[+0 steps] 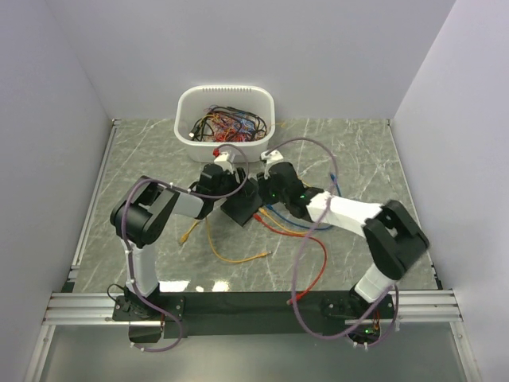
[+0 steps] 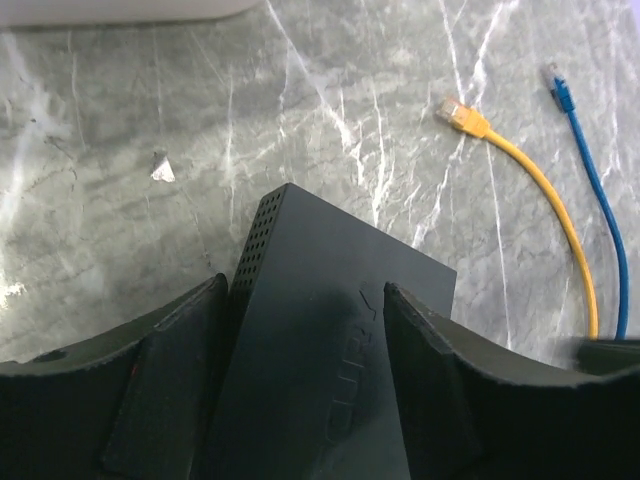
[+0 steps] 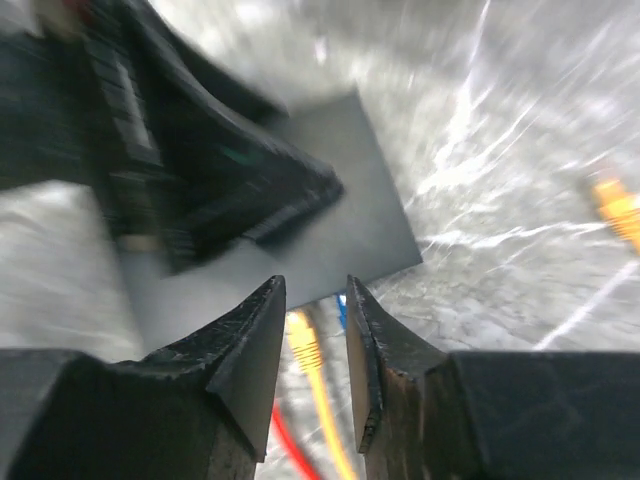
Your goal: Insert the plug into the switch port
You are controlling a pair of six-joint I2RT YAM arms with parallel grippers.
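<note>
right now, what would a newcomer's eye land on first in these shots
The white tub at the back of the table, crammed with tangled cables, stands out first. At mid-table the left arm and right arm lean in over a black switch box, which sits between the fingers of the left gripper. A yellow cable, a blue cable and a red cable sprawl on the marbled top around it.

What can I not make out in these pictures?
- Ports of the switch: top view, too small, covered by the arms; left wrist view shows only its top and vented side.
- Plugs under the right gripper: right wrist view, motion blur, partly hidden by its fingers.
- Cables in the tub: top view, too small.
</note>
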